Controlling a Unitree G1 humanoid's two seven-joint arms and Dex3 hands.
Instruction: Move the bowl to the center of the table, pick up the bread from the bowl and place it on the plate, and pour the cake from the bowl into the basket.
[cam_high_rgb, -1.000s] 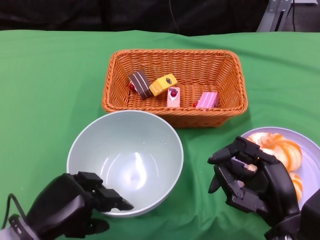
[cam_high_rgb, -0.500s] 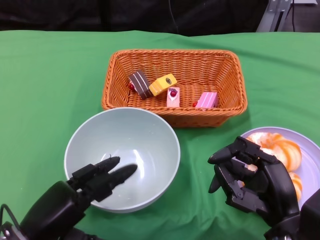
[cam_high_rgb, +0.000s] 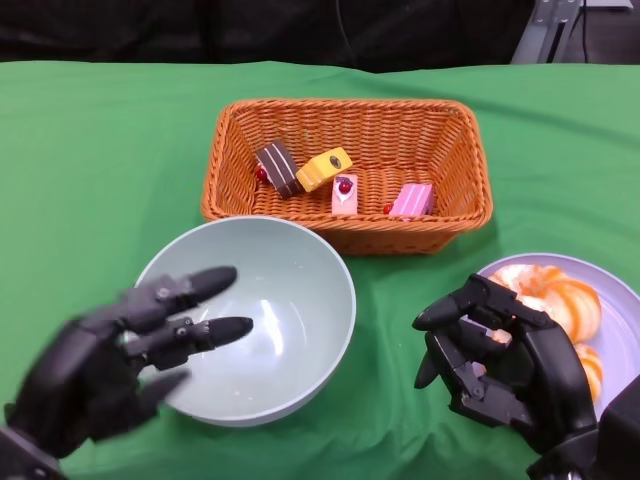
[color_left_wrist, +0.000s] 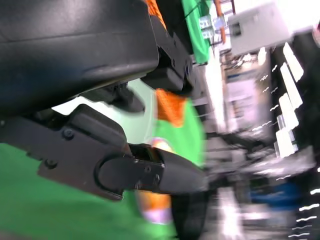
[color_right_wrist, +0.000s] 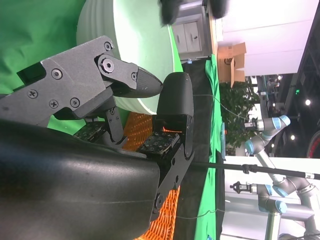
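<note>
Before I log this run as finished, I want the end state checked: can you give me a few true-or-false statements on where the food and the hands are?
1. The bowl is empty. True.
2. The cakes lie in the basket. True.
3. The bread is in the basket. False: it sits on the plate.
4. The left hand grips the bowl's rim. False: its fingers are spread, holding nothing.
5. The right hand holds bread. False: it holds nothing.

The black left hand (cam_high_rgb: 110, 365) covers the near-left rim of the pale green round bowl (cam_high_rgb: 290, 290). The black right hand (cam_high_rgb: 500, 365) hides part of the lavender plate (cam_high_rgb: 620, 310), which the picture's right edge crops. The left wrist view is motion-blurred.
</note>
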